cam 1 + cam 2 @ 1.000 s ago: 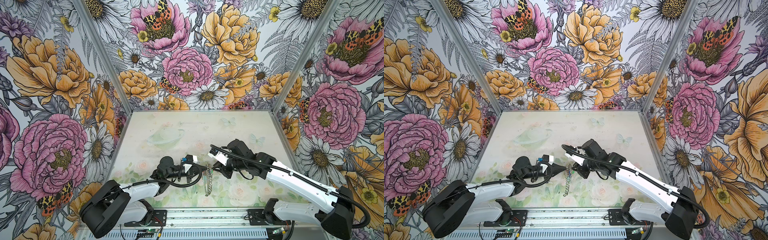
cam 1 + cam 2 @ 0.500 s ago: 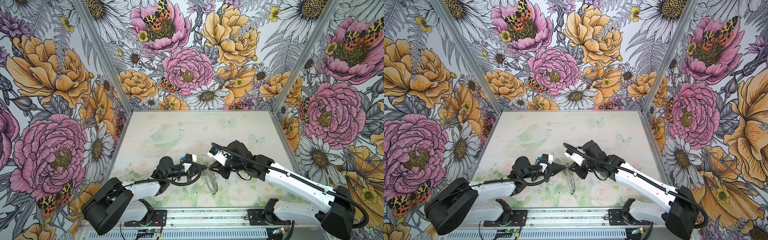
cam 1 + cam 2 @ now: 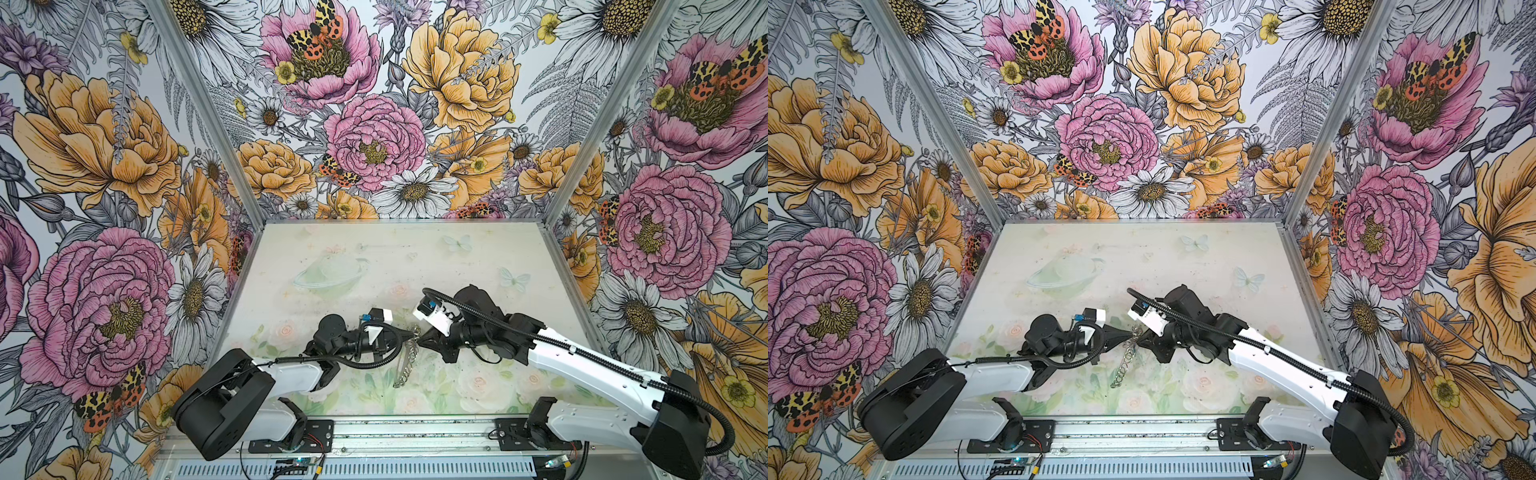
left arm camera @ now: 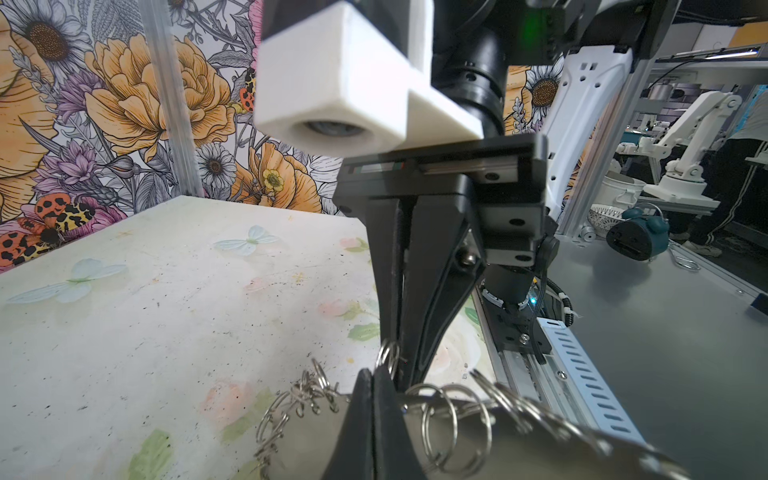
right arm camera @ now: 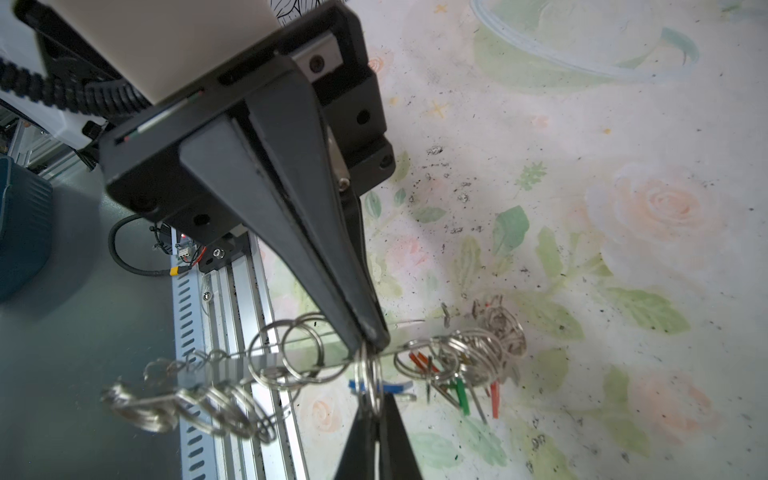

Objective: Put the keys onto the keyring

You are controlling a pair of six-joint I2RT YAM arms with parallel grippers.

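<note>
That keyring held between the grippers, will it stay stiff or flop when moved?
The keyring probably keeps stiff: held at one edge, it looks straight. Its small loops and the keys dangle freely, so they will likely swing and snag.

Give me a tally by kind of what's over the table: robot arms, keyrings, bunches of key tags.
robot arms: 2 (left arm, right arm)
keyring: 1
bunch of keys: 1, its tags too crowded to count singly
total: 4
</note>
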